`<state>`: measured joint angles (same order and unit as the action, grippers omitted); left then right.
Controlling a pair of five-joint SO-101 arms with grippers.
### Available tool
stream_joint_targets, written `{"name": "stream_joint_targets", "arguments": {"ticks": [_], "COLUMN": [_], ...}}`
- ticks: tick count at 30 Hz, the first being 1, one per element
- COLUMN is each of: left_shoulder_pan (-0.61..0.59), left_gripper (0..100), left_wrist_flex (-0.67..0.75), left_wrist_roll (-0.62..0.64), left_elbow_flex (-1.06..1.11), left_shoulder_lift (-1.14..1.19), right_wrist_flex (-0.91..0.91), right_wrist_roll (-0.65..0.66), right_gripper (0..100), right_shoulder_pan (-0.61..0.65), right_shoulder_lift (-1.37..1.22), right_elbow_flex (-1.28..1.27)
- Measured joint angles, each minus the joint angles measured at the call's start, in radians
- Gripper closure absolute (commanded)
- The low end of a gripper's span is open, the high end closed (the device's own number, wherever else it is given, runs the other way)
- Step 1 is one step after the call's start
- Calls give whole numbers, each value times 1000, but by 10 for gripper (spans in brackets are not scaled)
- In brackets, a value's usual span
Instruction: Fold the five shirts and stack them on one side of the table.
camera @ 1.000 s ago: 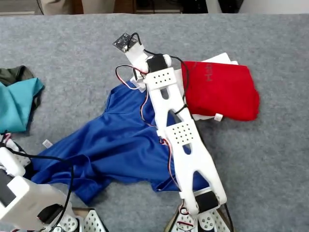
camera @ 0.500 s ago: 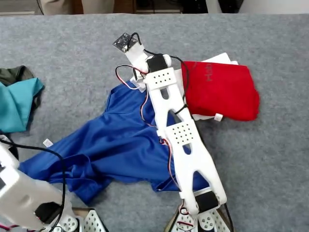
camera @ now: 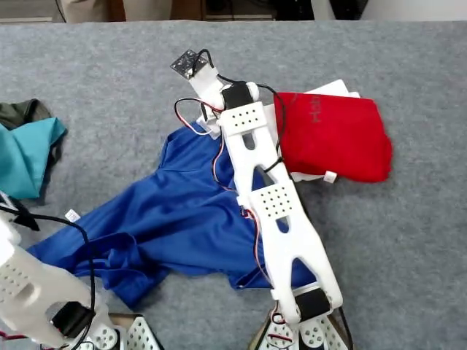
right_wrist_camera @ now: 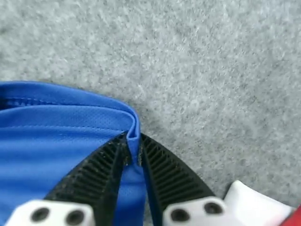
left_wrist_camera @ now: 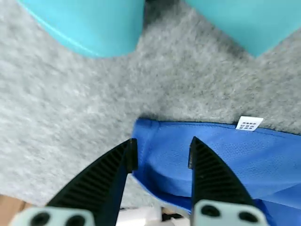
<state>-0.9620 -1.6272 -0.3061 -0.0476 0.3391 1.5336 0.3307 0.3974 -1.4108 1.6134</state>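
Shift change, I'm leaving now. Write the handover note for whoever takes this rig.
Right gripper: shut on an edge of the blue shirt, near the red shirt.
Left gripper: open, over another corner of the blue shirt, not gripping.
Done: red shirt folded, lying on something white.
Left: blue shirt spread unfolded; teal shirt and a dark shirt bunched on the table.

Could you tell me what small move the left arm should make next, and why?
Probably close the left end effector on the blue fabric shirt: its open jaws bracket a corner, and the right end effector grips another edge.
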Motion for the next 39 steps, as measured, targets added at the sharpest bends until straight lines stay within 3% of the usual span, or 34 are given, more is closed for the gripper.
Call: {"name": "stream_joint_targets", "arguments": {"ticks": [9,34,39], "left_shoulder_pan": [-43,-63,-63], "left_gripper": [808,850,851], "left_wrist_flex": [0,127,137], "left_wrist_roll": [-95,-78,-81], "left_elbow_flex": [18,170,164], "left_shoulder_lift": [2,2,91], "right_wrist_flex": [0,0,0], "right_wrist_roll": [0,0,0], "right_gripper": [998,998,998], "right_shoulder_pan": [0,0,0], "right_shoulder_lift": [0,0,0], "right_elbow_flex": [0,0,0]}}
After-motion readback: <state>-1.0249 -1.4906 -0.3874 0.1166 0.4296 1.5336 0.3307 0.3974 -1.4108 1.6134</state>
